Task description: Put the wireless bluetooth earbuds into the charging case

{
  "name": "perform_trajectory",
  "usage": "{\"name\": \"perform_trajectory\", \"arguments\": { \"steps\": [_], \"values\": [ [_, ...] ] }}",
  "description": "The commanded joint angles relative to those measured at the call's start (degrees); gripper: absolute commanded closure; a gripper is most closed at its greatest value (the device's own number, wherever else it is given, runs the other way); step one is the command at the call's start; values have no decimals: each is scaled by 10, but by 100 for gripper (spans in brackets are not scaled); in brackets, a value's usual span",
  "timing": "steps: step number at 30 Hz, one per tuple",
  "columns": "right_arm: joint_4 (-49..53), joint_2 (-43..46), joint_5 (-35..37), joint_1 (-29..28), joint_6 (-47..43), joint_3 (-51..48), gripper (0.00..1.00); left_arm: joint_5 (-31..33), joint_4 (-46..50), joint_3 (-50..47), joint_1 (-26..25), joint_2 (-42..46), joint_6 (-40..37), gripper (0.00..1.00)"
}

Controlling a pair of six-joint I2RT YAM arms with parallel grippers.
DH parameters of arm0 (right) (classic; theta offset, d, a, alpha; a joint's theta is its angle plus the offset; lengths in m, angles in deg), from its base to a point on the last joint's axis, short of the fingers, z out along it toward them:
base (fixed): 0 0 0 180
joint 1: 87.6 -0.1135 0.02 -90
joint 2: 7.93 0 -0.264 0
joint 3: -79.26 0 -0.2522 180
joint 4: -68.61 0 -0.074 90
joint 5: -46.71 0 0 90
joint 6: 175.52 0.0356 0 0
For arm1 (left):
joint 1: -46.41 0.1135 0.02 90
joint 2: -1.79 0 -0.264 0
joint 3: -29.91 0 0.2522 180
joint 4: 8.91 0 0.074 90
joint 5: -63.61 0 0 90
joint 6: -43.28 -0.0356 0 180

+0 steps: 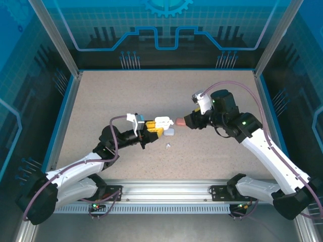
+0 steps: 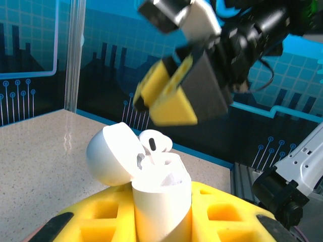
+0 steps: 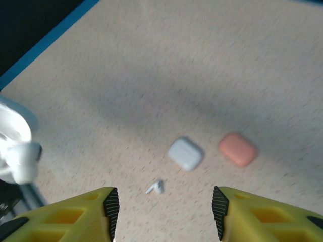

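My left gripper (image 1: 151, 130) is shut on a white charging case (image 2: 161, 201), held upright with its lid (image 2: 108, 154) swung open. One white earbud (image 2: 154, 142) stands in the case, its head poking above the rim. My right gripper (image 1: 187, 122) hovers just right of the case (image 1: 162, 123), blurred above it in the left wrist view. Its jaws are open with nothing between them (image 3: 164, 212). A second white earbud (image 3: 155, 187) lies loose on the table (image 1: 167, 146), below and between those open fingers.
A shut pale case (image 3: 185, 154) and a shut salmon-pink case (image 3: 237, 149) lie on the table beyond the loose earbud, near the held case (image 1: 169, 132). Blue-framed walls ring the speckled tabletop (image 1: 101, 101).
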Motion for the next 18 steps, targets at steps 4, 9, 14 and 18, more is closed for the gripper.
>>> {"name": "perform_trajectory", "arguments": {
  "steps": [4,9,14,18],
  "values": [
    [-47,-17,-94,4,25,-25,47,-9,-65,7,-4,6,5,92],
    [-72,-16,-106,4,31,-21,47,-12,-85,12,-4,1,5,92],
    [-91,-17,-131,1,35,-15,46,-13,-83,16,-4,-2,3,92],
    [-114,-9,-146,1,41,-19,46,-13,-81,18,-4,-4,1,92]
  ]
}}
